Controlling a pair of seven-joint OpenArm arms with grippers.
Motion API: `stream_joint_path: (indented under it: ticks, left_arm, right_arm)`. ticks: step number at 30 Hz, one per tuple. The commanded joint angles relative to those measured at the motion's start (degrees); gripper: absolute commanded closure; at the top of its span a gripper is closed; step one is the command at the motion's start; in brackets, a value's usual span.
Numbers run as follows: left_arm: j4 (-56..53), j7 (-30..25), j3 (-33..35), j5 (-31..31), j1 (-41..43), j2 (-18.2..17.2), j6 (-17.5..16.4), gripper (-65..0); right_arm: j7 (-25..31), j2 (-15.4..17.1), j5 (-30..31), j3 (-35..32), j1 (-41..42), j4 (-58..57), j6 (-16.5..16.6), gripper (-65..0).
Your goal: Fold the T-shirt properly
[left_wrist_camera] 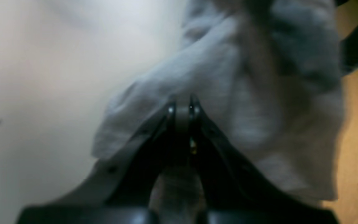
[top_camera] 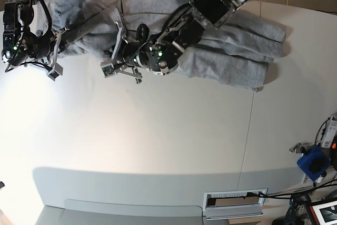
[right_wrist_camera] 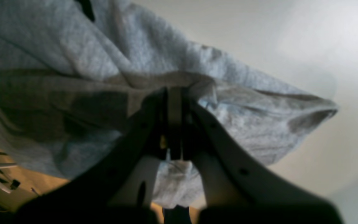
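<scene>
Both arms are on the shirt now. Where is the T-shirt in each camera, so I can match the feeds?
Left wrist: T-shirt fills centre and right, pinched in the left gripper.
Right wrist: it spans the left and centre, pinched in the right gripper.
Base: a long grey band along the table's top edge, under both arms.
Shared landmark: the white tabletop.

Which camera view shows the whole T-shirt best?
The base view: there the T-shirt lies stretched along the far edge of the table, seen almost entire. Each wrist view shows only a blurred grey fold pinched at its pincer.
</scene>
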Motion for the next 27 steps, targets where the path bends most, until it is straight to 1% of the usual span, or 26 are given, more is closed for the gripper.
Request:
stream_joint_path:
  ticks: [1, 3, 5, 8, 9, 11, 19, 22, 25, 27]
  left_arm:
    - [-0.61, -0.92, -0.04, -0.7, -1.2, 1.01, -0.15, 0.0]
    - [-3.21, -0.9, -0.09, 0.66, -1.27, 0.74, -0.17, 0.0]
    - [-5.01, -0.87, -0.09, 4.98, -0.83, 0.57, 0.48, 0.0]
    - [-7.19, -0.9, -0.07, 10.14, -0.55, 0.26, 6.36, 0.0]
    - [-7.45, -0.9, -0.09, 10.84, -0.57, -0.02, 7.58, 0.0]
    - [-7.45, -0.92, -0.09, 11.91, -0.59, -0.61, 8.66, 0.0]
    - [-7.45, -0.9, -0.09, 12.15, -0.57, -1.77, 9.09, 0.0]
    - [-7.45, -0.87, -0.09, 12.15, -0.57, -2.1, 9.09, 0.0]
    - [-7.45, -0.9, -0.09, 12.35, -0.57, -2.08, 9.09, 0.0]
    - [-7.45, -0.9, -0.09, 12.33, -0.57, -2.08, 9.09, 0.0]
  right_arm:
    - [0.31, 1.14, 0.33, 0.5, 0.61, 0.79, 0.09, 0.0]
    - [0.31, 1.16, 0.33, 0.5, 0.63, 0.79, 0.09, 0.0]
    - [0.31, 1.16, 0.33, 0.5, 0.63, 0.79, 0.07, 0.0]
    - [0.31, 1.18, 0.33, 0.52, 0.61, 0.81, 0.02, 0.0]
    - [0.31, 1.18, 0.33, 0.5, 0.61, 0.81, 0.02, 0.0]
    - [0.31, 1.18, 0.33, 0.52, 0.61, 0.81, -0.02, 0.0]
    - [0.31, 1.6, 0.35, 0.5, 0.59, 0.81, -0.31, 0.0]
    - [0.31, 3.56, 0.35, 0.57, -0.26, 0.81, -0.31, 0.0]
    - [0.31, 6.19, 0.35, 1.03, -2.36, 0.81, -0.31, 0.0]
    - [0.31, 7.34, 0.35, 1.99, -4.24, 0.81, -0.28, 0.0]
